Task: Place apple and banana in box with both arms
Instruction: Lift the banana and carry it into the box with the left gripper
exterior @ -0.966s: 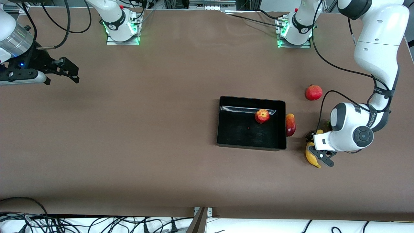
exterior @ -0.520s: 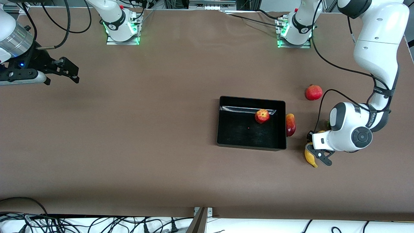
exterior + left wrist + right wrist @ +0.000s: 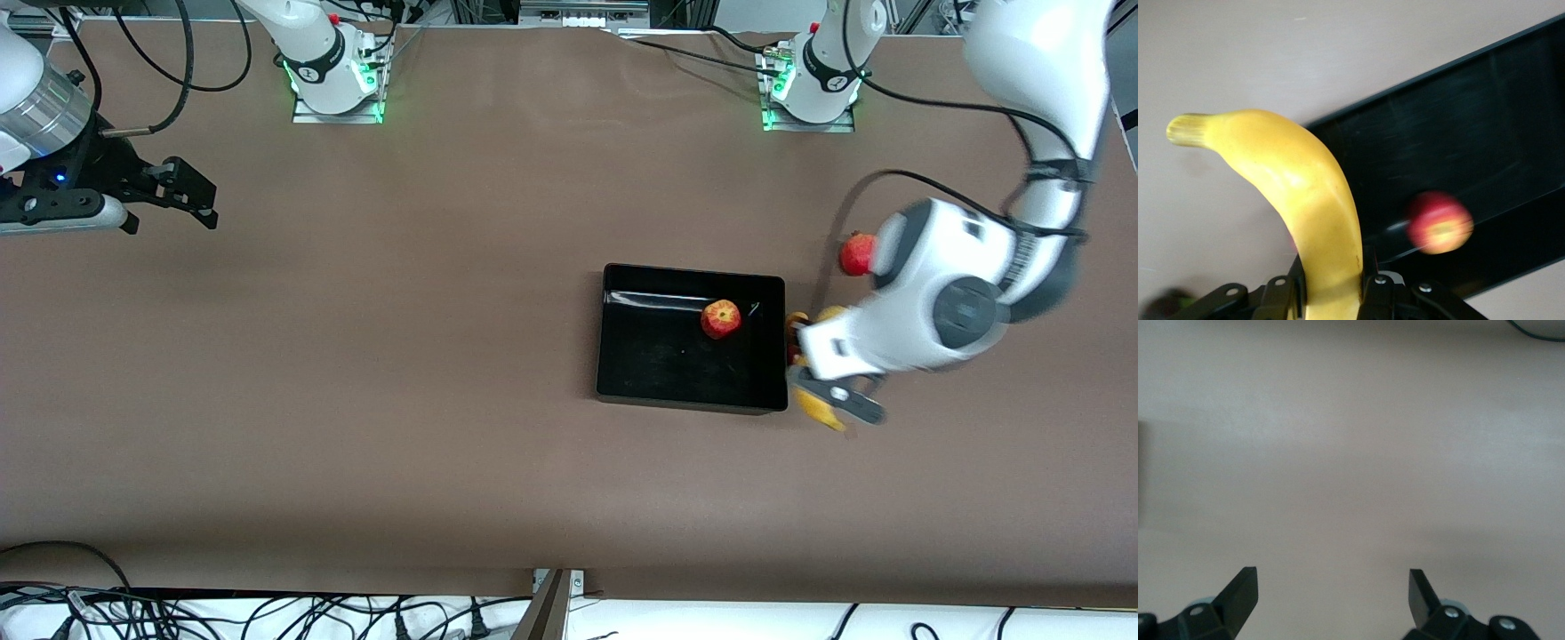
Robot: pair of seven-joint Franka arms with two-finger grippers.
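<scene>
The black box point(image 3: 658, 356) lies mid-table with the small red and yellow apple point(image 3: 721, 319) in it, near the wall toward the robots' bases. My left gripper point(image 3: 816, 380) is shut on the yellow banana point(image 3: 813, 409) and holds it in the air just outside the box wall at the left arm's end. In the left wrist view the banana point(image 3: 1305, 200) rises from my left gripper point(image 3: 1331, 293), with the box point(image 3: 1458, 133) and apple point(image 3: 1440, 223) below it. My right gripper point(image 3: 191, 196) waits open at the right arm's end, and in its wrist view nothing shows between the fingers of my right gripper point(image 3: 1331, 593).
A round red fruit with a crown tip point(image 3: 855, 254) lies on the table toward the left arm's end, partly covered by the left arm. A sliver of dark red fruit point(image 3: 791, 356) shows against the box wall under the left gripper. Brown tabletop lies all around.
My left gripper closed on the banana, lifted it off the table and carried it toward the box. The right arm has not moved.
</scene>
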